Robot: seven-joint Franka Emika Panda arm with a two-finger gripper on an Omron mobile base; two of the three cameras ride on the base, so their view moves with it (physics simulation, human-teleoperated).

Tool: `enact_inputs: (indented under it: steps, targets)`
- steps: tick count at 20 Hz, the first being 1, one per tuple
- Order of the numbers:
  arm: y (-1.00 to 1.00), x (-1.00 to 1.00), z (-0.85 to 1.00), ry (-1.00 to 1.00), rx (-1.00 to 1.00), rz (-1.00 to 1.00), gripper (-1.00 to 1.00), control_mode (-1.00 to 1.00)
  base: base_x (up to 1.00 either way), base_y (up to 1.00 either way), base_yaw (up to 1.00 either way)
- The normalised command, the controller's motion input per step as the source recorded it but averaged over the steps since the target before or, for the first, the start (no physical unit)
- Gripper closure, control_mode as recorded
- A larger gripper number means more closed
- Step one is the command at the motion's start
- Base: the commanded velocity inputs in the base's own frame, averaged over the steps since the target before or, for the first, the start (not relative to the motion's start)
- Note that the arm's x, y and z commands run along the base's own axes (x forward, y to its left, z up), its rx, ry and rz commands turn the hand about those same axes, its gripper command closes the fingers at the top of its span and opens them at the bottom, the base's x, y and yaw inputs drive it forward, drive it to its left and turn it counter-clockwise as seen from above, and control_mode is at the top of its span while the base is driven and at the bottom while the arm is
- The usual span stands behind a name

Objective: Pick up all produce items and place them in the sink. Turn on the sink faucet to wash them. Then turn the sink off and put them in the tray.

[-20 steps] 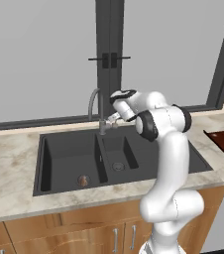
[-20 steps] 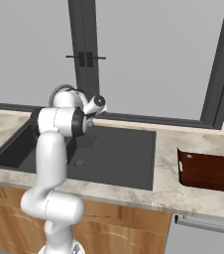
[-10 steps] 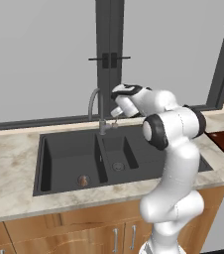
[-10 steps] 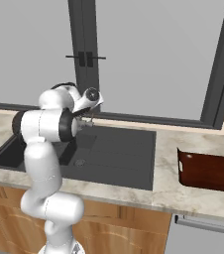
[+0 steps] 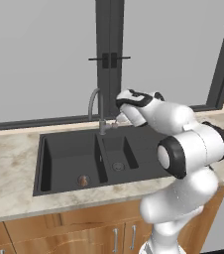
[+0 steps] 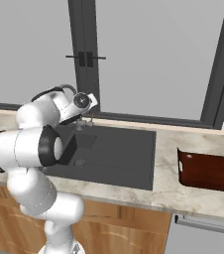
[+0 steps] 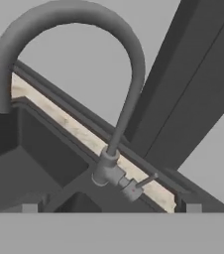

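Hiding behind the wrist, hand draws back from faucet; grip unclear.

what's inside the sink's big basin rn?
One small brownish lump sits on the floor of the sink, in the large basin. The near wall hides part of the floor.

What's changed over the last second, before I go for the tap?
The arm has swung its elbow out and down, drawing the gripper back from the sink faucet lever. Nothing was grasped or released. The produce item still lies in the sink large basin, and the tray is unmoved.
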Motion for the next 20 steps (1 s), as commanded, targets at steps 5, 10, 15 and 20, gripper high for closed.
enact_inputs:
  steps: [5,10,15,20]
  targets:
    - [0.0,-0.89,0.5,0.0,-0.07,-0.05,-1.0,-1.0,0.0,0.0,0.0]
    - [0.02,-0.79,0.63,0.05,-0.07,-0.08,-1.0,-1.0,0.0,0.0,0.0]
    - [0.05,-0.76,0.62,0.1,-0.07,-0.12,-1.0,-1.0,0.0,0.0,0.0]
    - [0.1,-0.65,0.36,0.18,-0.02,-0.13,-1.0,-1.0,0.0,0.0,0.0]
